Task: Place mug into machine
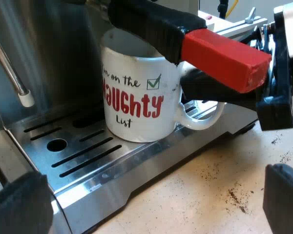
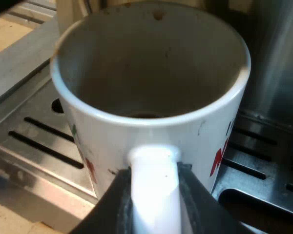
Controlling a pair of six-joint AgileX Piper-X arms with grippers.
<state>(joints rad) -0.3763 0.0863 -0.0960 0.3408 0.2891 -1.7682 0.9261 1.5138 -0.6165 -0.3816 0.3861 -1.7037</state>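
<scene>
- The left gripper is held with its fingers wide apart and nothing between them, low over the table before the espresso machine.
- The mug is seen standing on the slotted drip tray, under the holder's handle with its red end; the steam wand hangs near it.
- The right gripper is clamped on the mug's handle, with one finger pressed against each side.
- The placing step is judged nearly done: the mug appears set down, and only the release is left.
- For the next move, the fingers would need to be opened and drawn off the handle without the mug being dragged or the red end above being struck.
- The base appears to lie flat on the tray. What lies over the mug's mouth is hidden by the holder's handle, and the right fingertips are cut off.
</scene>
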